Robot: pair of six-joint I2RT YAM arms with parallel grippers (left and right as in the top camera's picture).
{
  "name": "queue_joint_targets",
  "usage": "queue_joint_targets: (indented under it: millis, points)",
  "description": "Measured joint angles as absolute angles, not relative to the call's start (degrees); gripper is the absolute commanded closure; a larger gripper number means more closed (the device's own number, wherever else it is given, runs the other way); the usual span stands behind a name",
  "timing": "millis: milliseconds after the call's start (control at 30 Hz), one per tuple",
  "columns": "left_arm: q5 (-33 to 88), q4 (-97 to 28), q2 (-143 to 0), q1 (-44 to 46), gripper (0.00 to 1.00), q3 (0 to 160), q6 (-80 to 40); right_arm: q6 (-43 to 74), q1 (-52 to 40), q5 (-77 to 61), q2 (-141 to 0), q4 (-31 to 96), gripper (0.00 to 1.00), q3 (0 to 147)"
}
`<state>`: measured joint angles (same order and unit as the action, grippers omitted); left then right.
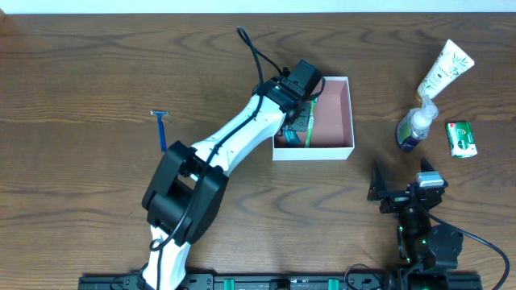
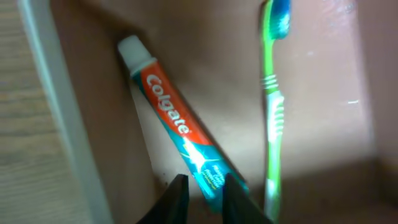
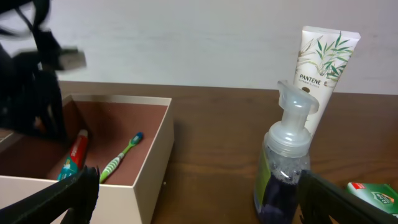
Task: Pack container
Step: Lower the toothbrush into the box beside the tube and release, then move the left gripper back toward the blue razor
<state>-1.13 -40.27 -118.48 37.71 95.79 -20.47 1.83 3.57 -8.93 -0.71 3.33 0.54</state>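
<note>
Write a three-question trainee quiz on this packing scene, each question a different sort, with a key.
1. True or false: the razor lies inside the container.
2. Which is in the container? A) Colgate toothpaste B) Pantene tube C) pump bottle
3. Fill in: beside the toothpaste lies a green ____.

Key: 1 false; 2 A; 3 toothbrush.
</note>
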Motion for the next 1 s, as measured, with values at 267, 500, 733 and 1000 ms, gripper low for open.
queue_joint_targets:
  millis: [267,500,733,1000]
  points:
    - [-3.46,-51.86,-102.13,36.45,0.66,103.92,-15.55,1.83,3.57,-8.93,-0.71,3.33,0.01,0.54]
    - [-10.83,-65.73,-95.90,23.81,0.66,104.29,-14.52,1.83,3.57,-8.93,-0.71,3.33,0.01,0.54]
    - [-5.74,-62.89,-98.91,8.62,0.66,94.87,-14.55,1.83,3.57,-8.93,-0.71,3.33,0.01,0.54]
    - [-1.52,-55.48,-99.02,-1.56,0.66,82.48,-14.31,1.83,3.57,-8.93,-0.71,3.33,0.01,0.54]
